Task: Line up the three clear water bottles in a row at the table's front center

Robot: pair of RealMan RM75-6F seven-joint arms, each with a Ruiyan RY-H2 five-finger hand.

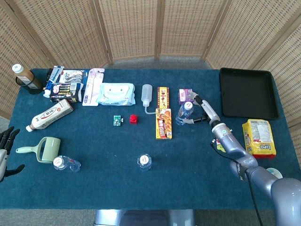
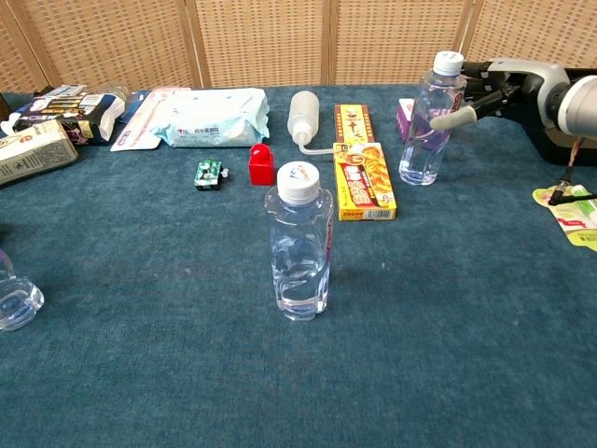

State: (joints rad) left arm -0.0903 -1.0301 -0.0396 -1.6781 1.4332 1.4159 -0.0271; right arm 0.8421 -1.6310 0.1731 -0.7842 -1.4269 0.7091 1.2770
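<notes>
One bottle [image 1: 144, 162] stands at lower centre of the table [image 1: 197, 183], a second bottle [image 1: 66, 164] stands at lower left, and a third bottle [image 1: 185, 113] stands right of centre, the right hand [image 1: 201, 110] just beside it, a tray [image 1: 247, 92] at upper right.
</notes>
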